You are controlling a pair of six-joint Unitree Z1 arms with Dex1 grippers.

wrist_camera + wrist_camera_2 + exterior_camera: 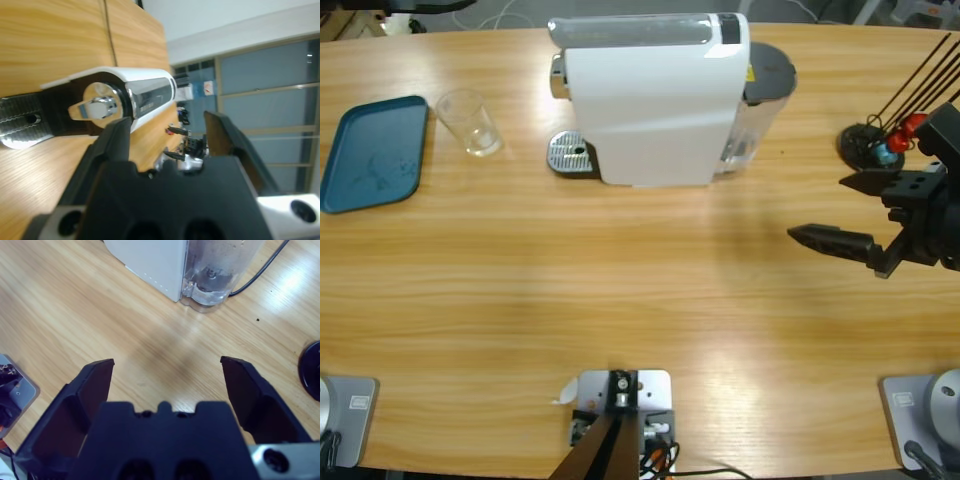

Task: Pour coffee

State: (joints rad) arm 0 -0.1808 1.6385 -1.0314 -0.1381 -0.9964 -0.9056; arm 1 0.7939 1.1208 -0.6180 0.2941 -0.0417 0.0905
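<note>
**Figure: Both grippers empty, glass not yet under the spout**

The coffee machine (655, 100) stands at the far middle of the table (620, 290), its drip grille (570, 153) bare. The glass (470, 122) sits apart to the left of the grille, between it and the blue tray (375, 150). Your right gripper (840, 212) hovers at the right edge, jaws spread wide around nothing; its wrist view looks down on bare wood, with the water tank (220, 270) ahead. Your left gripper (167, 132) shows only in its own wrist view, jaws apart and empty, aimed at the chrome spout (97, 107) from close by; where it sits over the table cannot be told from above.

Risks, as judged: start brewing now and coffee falls straight onto the grille, since no vessel waits there. The clear glass is probably light and slick, so an off-centre pinch could tip it or push it onto the tray. With the left jaws so near the spout, a careless advance may strike the machine.

Nearby: a black stand (865, 145) and a cable (260, 270) lie close to your right arm's reach.
</note>
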